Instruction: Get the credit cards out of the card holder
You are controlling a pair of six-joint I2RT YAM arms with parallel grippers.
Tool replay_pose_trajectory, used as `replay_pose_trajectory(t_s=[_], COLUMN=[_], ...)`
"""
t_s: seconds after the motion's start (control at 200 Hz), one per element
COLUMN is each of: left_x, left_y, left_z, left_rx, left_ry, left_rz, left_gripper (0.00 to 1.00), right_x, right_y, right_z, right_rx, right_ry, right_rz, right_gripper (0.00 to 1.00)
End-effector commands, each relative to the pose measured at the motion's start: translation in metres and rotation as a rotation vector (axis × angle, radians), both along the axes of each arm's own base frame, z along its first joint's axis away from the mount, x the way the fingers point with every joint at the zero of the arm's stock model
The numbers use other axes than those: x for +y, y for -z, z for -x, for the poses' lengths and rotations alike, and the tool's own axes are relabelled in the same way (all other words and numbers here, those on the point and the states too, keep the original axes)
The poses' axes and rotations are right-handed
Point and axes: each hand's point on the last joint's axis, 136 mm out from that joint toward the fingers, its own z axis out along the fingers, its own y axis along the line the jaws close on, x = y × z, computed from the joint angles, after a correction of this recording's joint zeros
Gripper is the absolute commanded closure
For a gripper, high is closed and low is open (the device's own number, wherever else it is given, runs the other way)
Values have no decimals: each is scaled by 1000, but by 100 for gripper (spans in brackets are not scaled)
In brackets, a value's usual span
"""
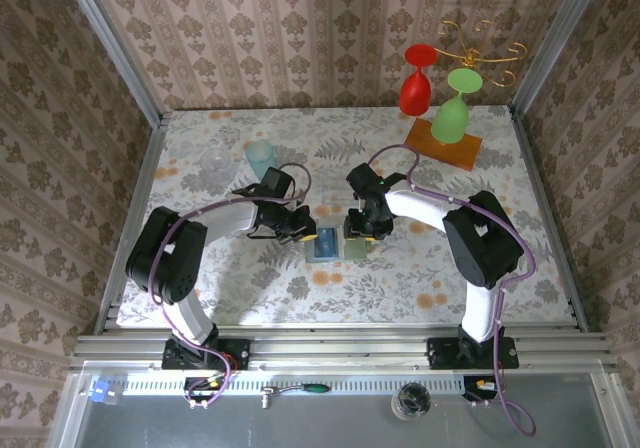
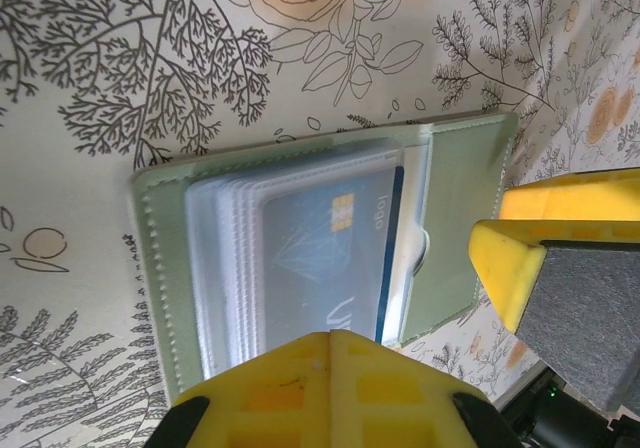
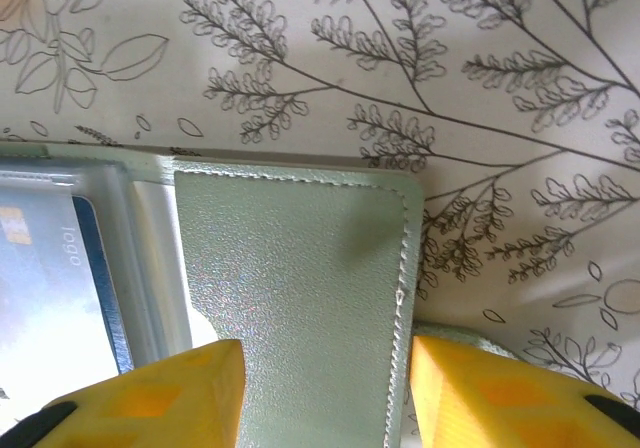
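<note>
The grey-green card holder lies open on the flowered tablecloth between both arms. Its left panel carries clear sleeves with a blue credit card showing through them; the same card sits at the left edge of the right wrist view. My left gripper is shut, its yellow tips meeting over the near edge of the sleeves. My right gripper stands open astride the plain right-hand panel, one finger on each side of it. From above, the left gripper and right gripper flank the holder.
At the back right a gold rack on a wooden base holds an upturned red glass and green glass. A pale teal cup and a clear glass stand at the back left. Metal rails edge the table.
</note>
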Motion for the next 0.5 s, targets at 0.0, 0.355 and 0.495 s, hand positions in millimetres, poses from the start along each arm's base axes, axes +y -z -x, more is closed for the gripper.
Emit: replay_pose_trajectory(t_s=[0.0,0.355,0.495], left_x=[2,5,7], left_y=[1,7,10], left_z=[2,4,6], left_rx=[-10,-3,2], left_ry=[16,14,17], left_rz=[-21,-35,-49], left_gripper=[95,96,96], right_x=[6,1,8], right_y=[7,-9,-23], right_z=[5,1,-2], right_rx=[27,-16,-41], right_ry=[-22,-12,-13], right_rz=[-18,-4,-44], right_gripper=[55,58,57])
